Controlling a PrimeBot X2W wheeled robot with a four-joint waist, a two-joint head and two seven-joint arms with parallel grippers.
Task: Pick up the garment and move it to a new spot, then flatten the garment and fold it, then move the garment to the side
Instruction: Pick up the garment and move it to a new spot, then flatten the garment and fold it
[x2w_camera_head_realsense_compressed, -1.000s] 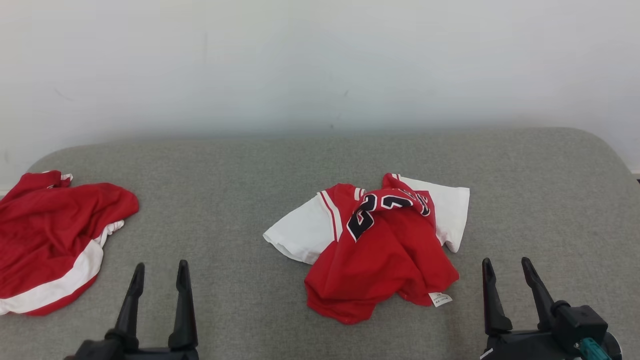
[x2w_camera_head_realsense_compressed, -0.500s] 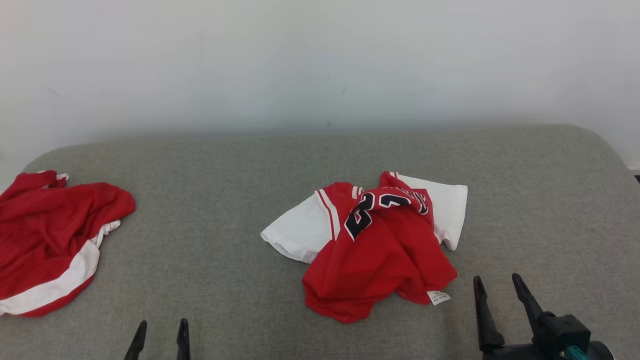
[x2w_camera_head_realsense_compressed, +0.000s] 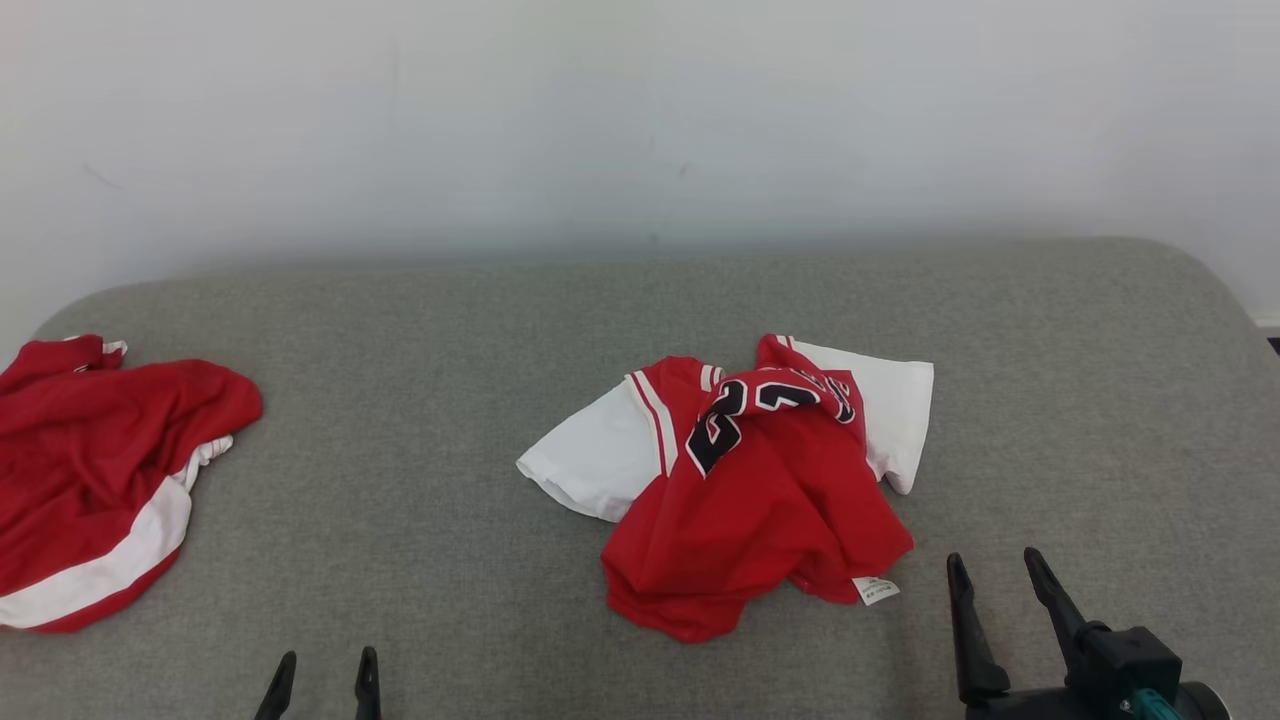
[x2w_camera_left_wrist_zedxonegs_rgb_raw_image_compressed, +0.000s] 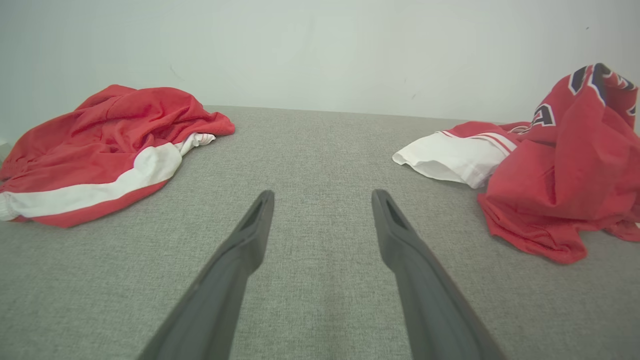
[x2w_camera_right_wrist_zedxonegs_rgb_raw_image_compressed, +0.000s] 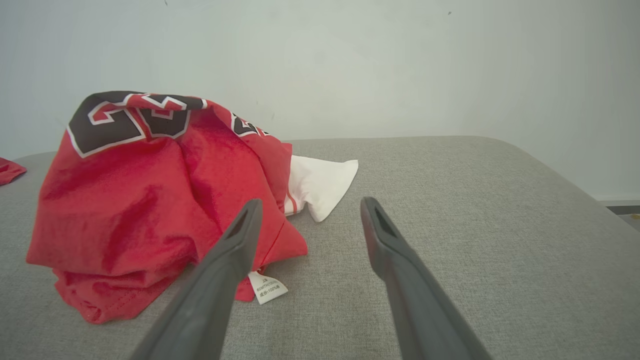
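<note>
head view: the jersey (x2w_camera_head_realsense_compressed: 745, 490) lay crumpled near the middle of the grey pad (x2w_camera_head_realsense_compressed: 420, 400) — red body bunched up, white sleeves out to either side, black numerals on top, a white tag (x2w_camera_head_realsense_compressed: 876, 590) at its near right corner. a second red cloth (x2w_camera_head_realsense_compressed: 100, 470) with a white band sat at the pad's far left, well apart from the jersey. the left gripper (x2w_camera_head_realsense_compressed: 326, 668) showed just its tips at the bottom edge, spread, holding nothing. the right gripper (x2w_camera_head_realsense_compressed: 993, 565) stood at the lower right, near the tag but not touching it, fingers apart and empty. left wrist view: both fingers were spread over bare pad, the red cloth to the left, the jersey to the right. right wrist view: fingers were spread — the left-hand one crossed in front of the jersey's hem and the tag, contact unclear; a pale wall (x2w_camera_right_wrist_zedxonegs_rgb_raw_image_compressed: 400, 60) rose behind.
</note>
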